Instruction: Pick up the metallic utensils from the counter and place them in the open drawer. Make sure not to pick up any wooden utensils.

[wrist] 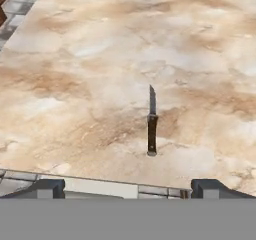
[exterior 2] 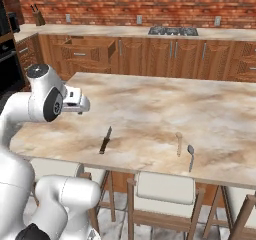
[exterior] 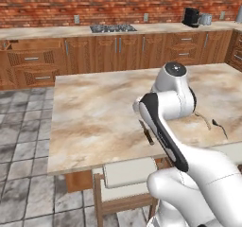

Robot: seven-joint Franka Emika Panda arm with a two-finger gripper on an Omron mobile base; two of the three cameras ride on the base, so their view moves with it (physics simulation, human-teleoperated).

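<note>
Black-handled knife [wrist: 152, 122] flat on counter [wrist: 100, 59]

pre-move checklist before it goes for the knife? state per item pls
1. Claw open and holding nothing: ok, the finger tips stand wide apart with the counter's edge and a chair seen between them.
2. Knife in the hand view, lying flat on the counter: ok, roughly centred between the finger tips.
3. Space around the knife: ok, nothing lies beside it.
4. Wooden utensil away from the target: ok, it lies further along the same edge, next to the spoon.
5. Open drawer ready to receive: cannot tell, it stands pulled out on the far cabinets but its inside is not visible.
</note>
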